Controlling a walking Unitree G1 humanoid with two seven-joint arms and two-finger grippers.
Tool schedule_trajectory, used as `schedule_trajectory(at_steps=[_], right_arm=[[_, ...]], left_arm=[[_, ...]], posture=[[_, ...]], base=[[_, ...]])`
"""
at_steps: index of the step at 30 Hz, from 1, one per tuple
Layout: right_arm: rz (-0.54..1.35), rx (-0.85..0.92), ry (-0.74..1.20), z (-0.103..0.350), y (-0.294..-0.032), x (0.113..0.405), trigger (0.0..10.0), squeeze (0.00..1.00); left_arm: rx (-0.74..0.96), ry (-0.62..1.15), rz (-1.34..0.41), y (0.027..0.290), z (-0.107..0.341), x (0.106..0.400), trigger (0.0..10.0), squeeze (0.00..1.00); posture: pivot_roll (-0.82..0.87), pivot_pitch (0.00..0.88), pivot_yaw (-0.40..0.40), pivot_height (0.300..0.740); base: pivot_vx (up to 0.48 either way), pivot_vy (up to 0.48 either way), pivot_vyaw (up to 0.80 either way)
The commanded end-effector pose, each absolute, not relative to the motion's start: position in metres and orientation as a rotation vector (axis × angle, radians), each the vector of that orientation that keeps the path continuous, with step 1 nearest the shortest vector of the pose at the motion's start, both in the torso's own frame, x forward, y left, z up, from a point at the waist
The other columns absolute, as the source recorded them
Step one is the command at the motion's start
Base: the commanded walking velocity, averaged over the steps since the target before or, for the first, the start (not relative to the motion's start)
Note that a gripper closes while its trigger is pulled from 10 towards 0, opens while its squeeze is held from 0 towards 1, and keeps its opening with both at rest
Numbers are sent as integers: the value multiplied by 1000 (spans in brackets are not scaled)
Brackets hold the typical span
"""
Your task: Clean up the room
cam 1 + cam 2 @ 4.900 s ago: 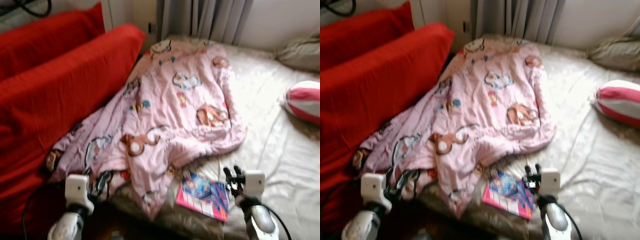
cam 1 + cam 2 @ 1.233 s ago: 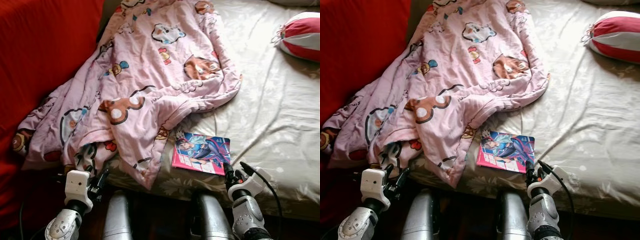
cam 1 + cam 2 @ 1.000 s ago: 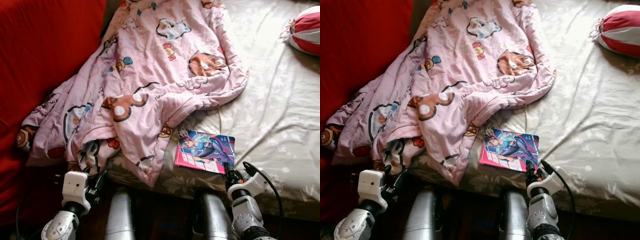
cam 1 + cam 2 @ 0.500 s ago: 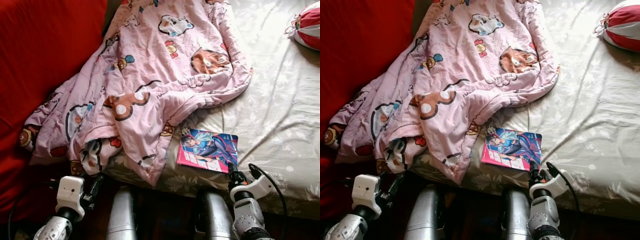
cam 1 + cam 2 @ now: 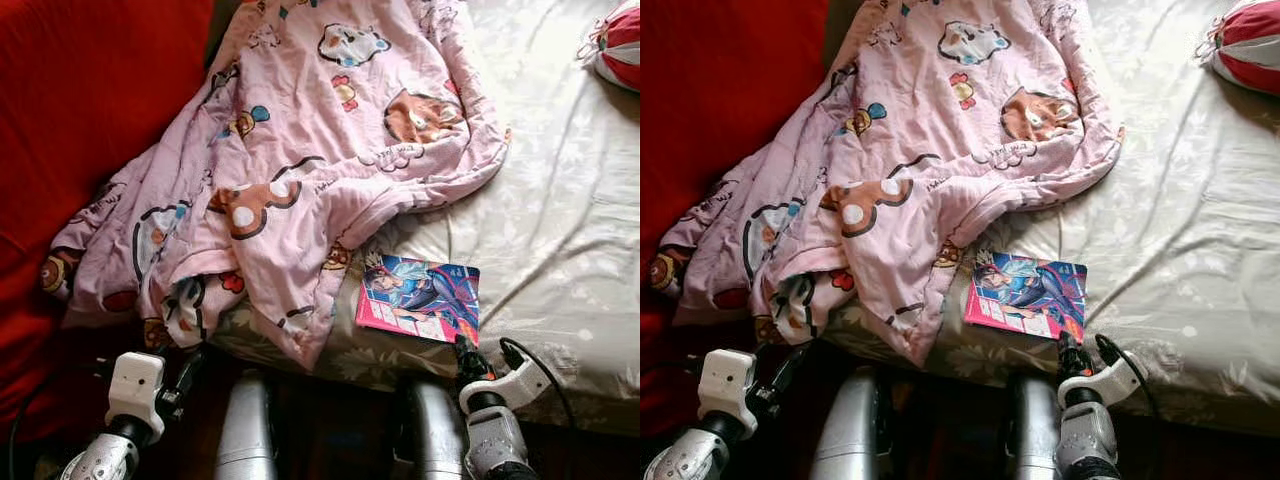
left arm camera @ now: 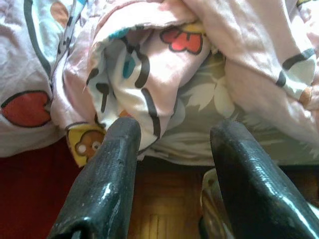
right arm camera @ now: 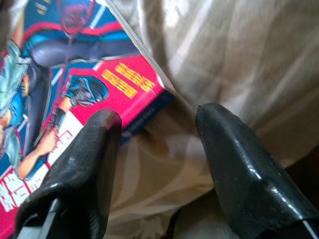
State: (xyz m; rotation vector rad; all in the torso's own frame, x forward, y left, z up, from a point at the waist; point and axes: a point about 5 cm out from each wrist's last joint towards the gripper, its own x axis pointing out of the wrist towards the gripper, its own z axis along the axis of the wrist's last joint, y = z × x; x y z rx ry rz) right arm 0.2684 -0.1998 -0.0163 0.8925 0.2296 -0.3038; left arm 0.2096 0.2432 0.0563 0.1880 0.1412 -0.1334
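Pink-and-blue glossy comic book [image 5: 420, 300] lying flat near the front edge of the bed [image 5: 560, 230], just beside the hanging corner of the pink cartoon blanket [image 5: 300, 170]; looking thin, light and somewhat bendy, with a slick cover likely to slip under the pads; probably best taken at the near corner or near long edge, where the right wrist view is showing that corner sitting between the two fingers; long axis running roughly along the bed's front edge, tilted slightly, cover up, red title strip toward the robot. Right gripper [image 5: 463, 349] resting just short of that near corner, fingers spread apart, holding nothing. Left gripper [image 5: 188, 365] hanging low beside the blanket's drooping fold at the bed's front-left corner, fingers likewise parted and empty. Striped red-and-white cushion [image 5: 622, 40] resting well apart at the far right edge.
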Motion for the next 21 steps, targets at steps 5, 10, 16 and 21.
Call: schedule_trajectory(at_steps=[5, 10, 16, 21], right_arm=[[-353, 924, 244, -21, -206, 263, 10000, 0], [-356, 939, 206, -14, -210, 270, 10000, 0], [-356, 970, 171, -9, -213, 275, 10000, 0], [-327, 997, 146, -5, -210, 279, 10000, 0]], left_arm=[[225, 185, -119, 254, 55, 201, 10000, 0], [231, 184, -117, 257, 57, 200, 10000, 0], [239, 192, -112, 260, 59, 197, 10000, 0], [243, 198, -109, 261, 60, 194, 10000, 0]], posture=[[176, 342, 120, 594], [188, 345, 130, 594], [206, 345, 138, 594], [213, 347, 143, 594]], base=[[0, 0, 0], [0, 0, 0], [0, 0, 0], [0, 0, 0]])
